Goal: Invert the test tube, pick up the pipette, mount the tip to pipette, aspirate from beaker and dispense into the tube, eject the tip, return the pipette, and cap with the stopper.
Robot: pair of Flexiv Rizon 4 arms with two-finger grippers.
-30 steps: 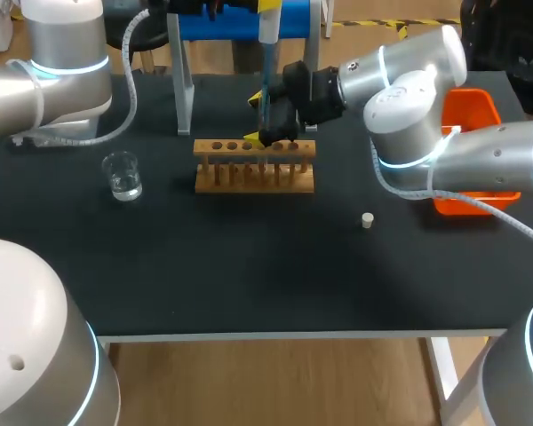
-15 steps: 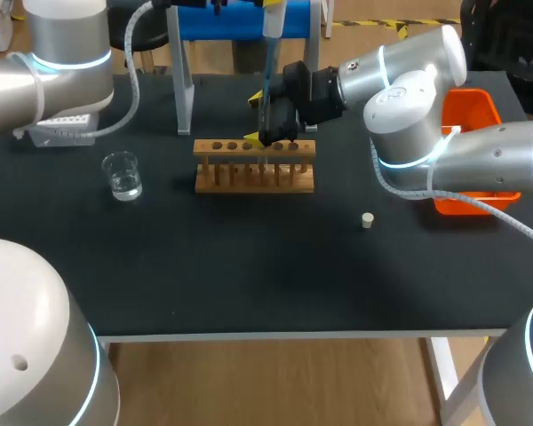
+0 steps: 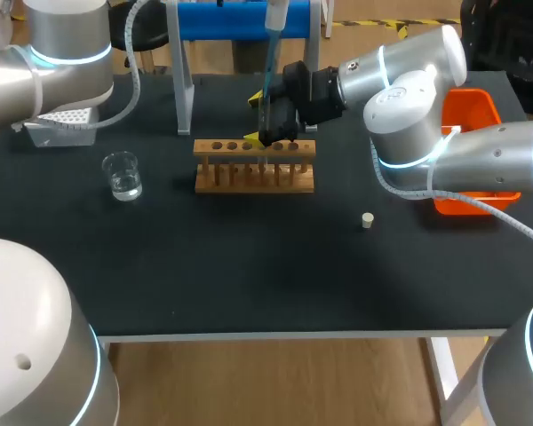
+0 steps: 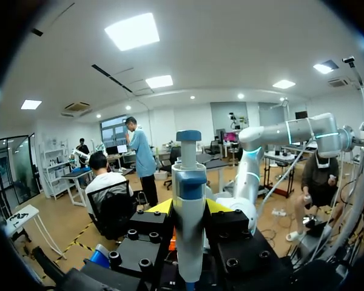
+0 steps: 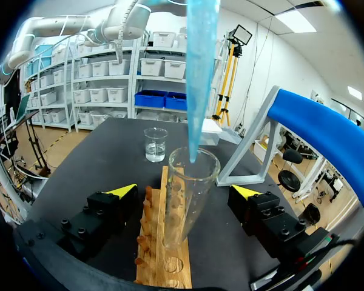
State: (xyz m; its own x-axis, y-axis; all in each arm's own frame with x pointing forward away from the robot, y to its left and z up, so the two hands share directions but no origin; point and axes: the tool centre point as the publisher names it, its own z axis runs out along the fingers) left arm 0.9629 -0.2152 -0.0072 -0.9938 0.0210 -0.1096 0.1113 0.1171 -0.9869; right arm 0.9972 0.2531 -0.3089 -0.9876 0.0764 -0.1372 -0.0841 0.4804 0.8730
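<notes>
Clamped tight from both sides in the left gripper (image 4: 188,207): the white pipette with blue bands (image 4: 189,182), upright, with a yellow fingertip peeking out on each side of its body. Carried high over the back of the black table (image 3: 249,275), above the rack.

Over to the right gripper (image 5: 185,191): fingers spread wide, touching nothing. Standing upright between them, clear of both yellow tips, the clear glass test tube (image 5: 185,212), mouth up, seated in a hole of the light wooden test tube rack (image 5: 161,267). Coming straight down from above, the long translucent blue pipette tip (image 5: 200,73), its point right at the tube's mouth, just inside the ring of the rim.

Beyond the tube, past the far end of the rack: the small clear glass beaker (image 5: 156,144), a little liquid in the bottom, well apart from both grippers.

In the head view, lying alone on the table, nearer than the rack and off to its right: the small pale stopper (image 3: 367,221), well clear of either hand.

At the far left edge, under the left arm, a white tip box (image 3: 62,124). At the right edge, partly behind the right arm, an orange bin (image 3: 471,106). Behind the rack, a blue-barred stand on grey legs (image 3: 185,89).
</notes>
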